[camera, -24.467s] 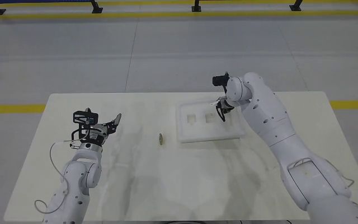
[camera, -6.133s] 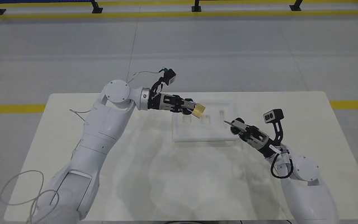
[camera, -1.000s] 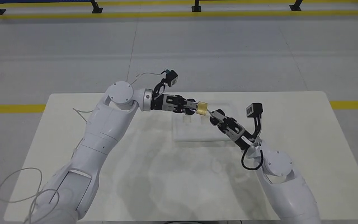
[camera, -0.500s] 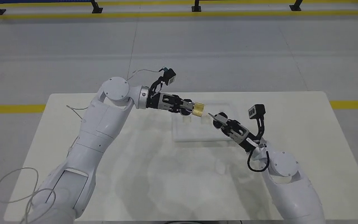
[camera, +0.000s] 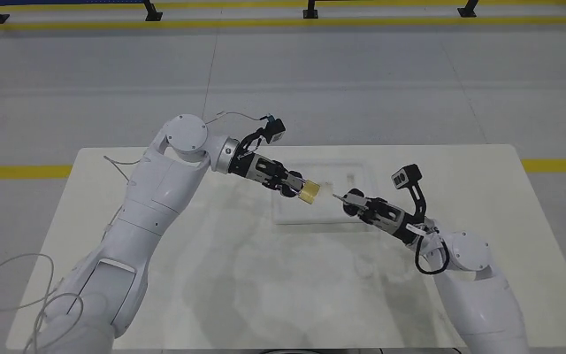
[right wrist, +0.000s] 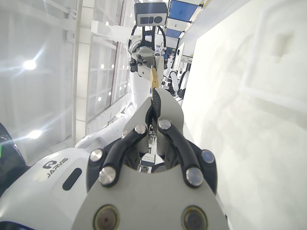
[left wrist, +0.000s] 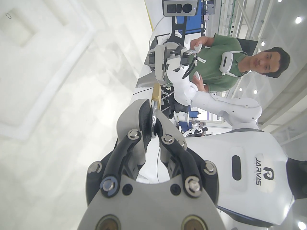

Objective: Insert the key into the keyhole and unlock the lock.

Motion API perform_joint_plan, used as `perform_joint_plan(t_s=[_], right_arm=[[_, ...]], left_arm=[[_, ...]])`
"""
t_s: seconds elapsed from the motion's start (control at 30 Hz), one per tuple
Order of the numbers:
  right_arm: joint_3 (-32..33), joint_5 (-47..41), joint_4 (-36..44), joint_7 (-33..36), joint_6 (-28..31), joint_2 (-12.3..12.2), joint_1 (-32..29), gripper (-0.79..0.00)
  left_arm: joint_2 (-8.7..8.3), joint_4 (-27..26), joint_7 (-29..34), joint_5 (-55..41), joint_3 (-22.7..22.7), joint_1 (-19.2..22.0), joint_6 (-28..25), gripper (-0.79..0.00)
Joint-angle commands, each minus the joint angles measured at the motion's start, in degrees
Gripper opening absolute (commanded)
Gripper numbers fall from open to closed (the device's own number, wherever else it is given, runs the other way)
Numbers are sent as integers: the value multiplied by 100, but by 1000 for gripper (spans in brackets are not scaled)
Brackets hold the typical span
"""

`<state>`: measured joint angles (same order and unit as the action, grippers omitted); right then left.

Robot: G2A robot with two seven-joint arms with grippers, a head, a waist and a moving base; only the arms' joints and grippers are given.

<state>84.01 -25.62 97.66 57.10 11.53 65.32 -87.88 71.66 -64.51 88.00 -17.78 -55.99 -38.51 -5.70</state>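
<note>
The right gripper [camera: 351, 200] pinches the key [camera: 339, 196], blade pointing toward the lock [camera: 309, 189], just beyond its tip and apparently apart. The lock is in the air over the tray [camera: 349, 170], clamped at its top in the left gripper [camera: 294, 183], long axis roughly in line with the key, bottom end facing it.

I work over a white table [camera: 221, 292] with a pale, faintly mottled top. Past its far edge lies a smooth grey floor [camera: 354, 88] with thin seams. A yellow line [camera: 35, 171] crosses it level with the table, and another yellow stripe [camera: 398, 21] runs farther off, where black barrier feet [camera: 309, 12] stand. To one side I see a tall wall of white-framed glass panes [right wrist: 100, 77], blue panels [right wrist: 184, 8] and round ceiling lamps [left wrist: 298, 20] glaring.
</note>
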Motion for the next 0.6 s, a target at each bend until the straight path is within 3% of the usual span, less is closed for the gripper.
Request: perform_joint_plan(t_s=[0.0,0.57], right_arm=[[-8,-89,-27,128,3,-8,12,-785],[-67,-69,3,24,42,-12,6,-785]], left_arm=[[1,1,0,5,-4,-1,0,-785],[1,-11,-45,-1,-6,-19,-1,-785]])
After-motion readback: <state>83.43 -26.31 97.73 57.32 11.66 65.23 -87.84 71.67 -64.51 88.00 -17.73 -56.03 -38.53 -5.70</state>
